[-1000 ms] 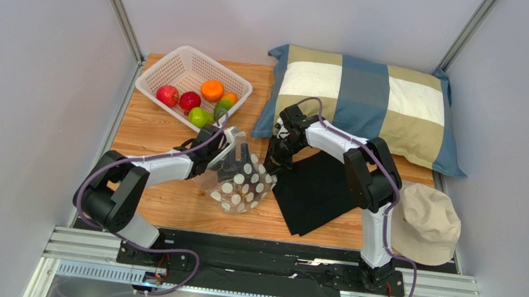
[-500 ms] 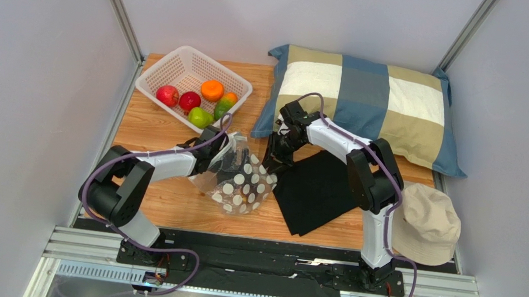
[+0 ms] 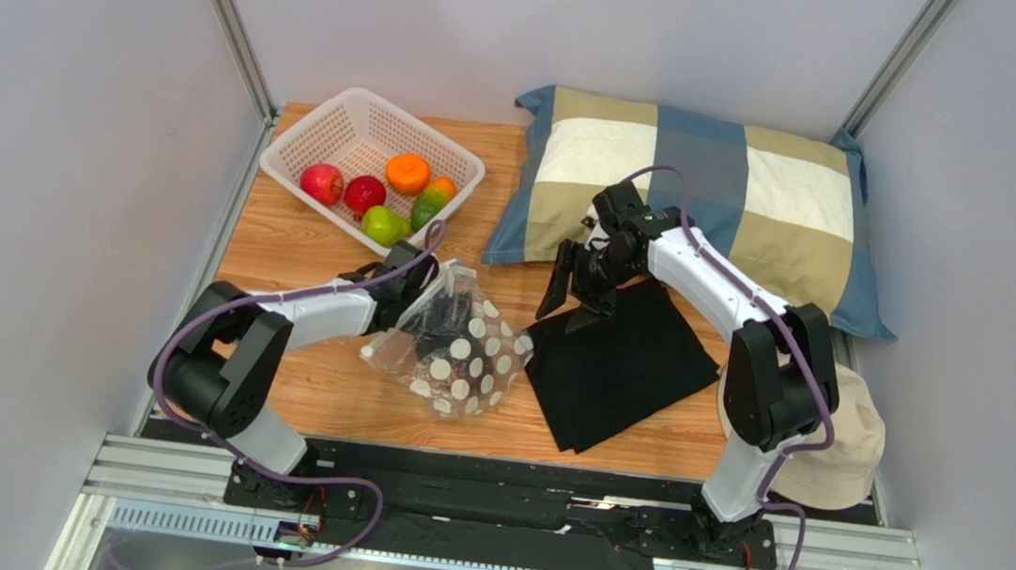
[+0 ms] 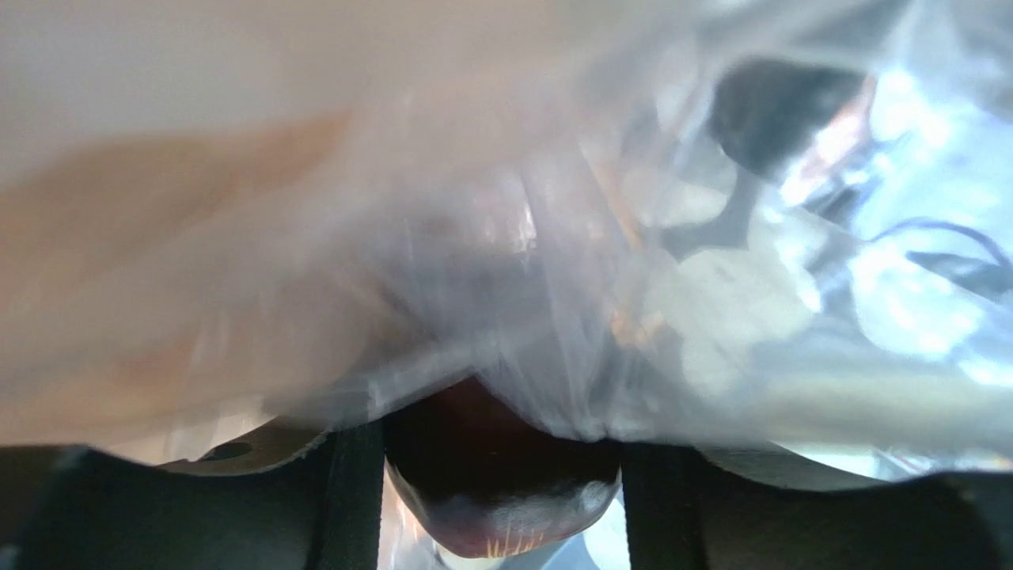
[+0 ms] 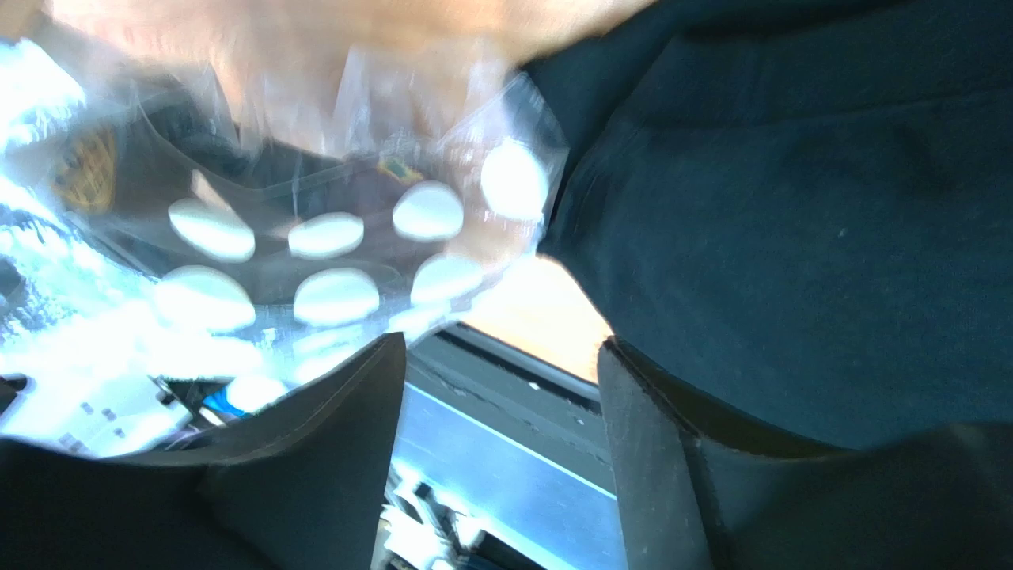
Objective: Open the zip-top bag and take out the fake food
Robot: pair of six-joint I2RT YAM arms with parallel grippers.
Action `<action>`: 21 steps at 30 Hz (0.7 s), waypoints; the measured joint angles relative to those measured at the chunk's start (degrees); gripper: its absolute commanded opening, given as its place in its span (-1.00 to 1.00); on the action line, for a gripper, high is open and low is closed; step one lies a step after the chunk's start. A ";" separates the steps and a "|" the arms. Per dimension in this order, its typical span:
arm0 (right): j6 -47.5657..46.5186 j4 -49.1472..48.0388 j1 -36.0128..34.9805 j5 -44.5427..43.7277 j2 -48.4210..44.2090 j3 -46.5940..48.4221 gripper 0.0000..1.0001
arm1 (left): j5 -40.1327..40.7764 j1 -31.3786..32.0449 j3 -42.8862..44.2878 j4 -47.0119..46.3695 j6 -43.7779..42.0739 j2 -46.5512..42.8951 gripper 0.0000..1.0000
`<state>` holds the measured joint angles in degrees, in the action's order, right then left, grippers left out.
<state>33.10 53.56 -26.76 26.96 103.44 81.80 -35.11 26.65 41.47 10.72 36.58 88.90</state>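
The zip-top bag (image 3: 460, 352), clear with white dots, lies on the wooden table. My left gripper (image 3: 416, 285) is at its upper left end, reaching into it. In the left wrist view the gripper (image 4: 499, 457) is shut on a dark purple fruit (image 4: 499, 505), with crinkled bag plastic (image 4: 595, 273) draped over it. My right gripper (image 3: 568, 283) is open and empty above the black cloth (image 3: 622, 361), to the right of the bag. In the right wrist view the dotted bag (image 5: 333, 249) lies ahead of the open right gripper (image 5: 505, 392). Several fruits lie in the basket: red (image 3: 322, 182), red (image 3: 365, 194), orange (image 3: 408, 173), orange-green (image 3: 435, 197), green (image 3: 385, 226).
A white lattice basket (image 3: 347, 115) stands at the back left. A checked pillow (image 3: 708, 193) lies at the back right. A beige hat (image 3: 825, 432) sits at the right edge. Grey walls close in both sides.
My right gripper has let go of the bag and swung right, over the black cloth. The bag has sagged flatter onto the table. My left gripper stays at the bag's end.
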 measured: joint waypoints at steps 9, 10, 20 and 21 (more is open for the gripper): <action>-0.68 -7.02 -1.62 8.44 -8.76 -9.16 0.63 | 3.74 -0.87 5.55 12.39 0.96 -20.06 -1.00; 0.33 -9.22 -1.62 9.86 -9.77 -10.93 0.64 | 4.02 -1.22 6.43 13.49 1.75 -22.16 -1.00; 6.05 -23.02 -3.85 16.11 -12.81 -16.31 0.63 | 14.36 -2.29 13.94 35.28 5.99 -30.80 -1.00; 6.03 -22.97 -3.98 16.09 -12.79 -15.82 0.63 | 16.13 -2.29 15.93 37.70 5.68 -32.09 -1.00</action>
<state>39.13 30.59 -30.74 43.05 90.65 65.98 -18.98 24.36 57.41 48.42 42.26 56.82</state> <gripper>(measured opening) 0.820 0.666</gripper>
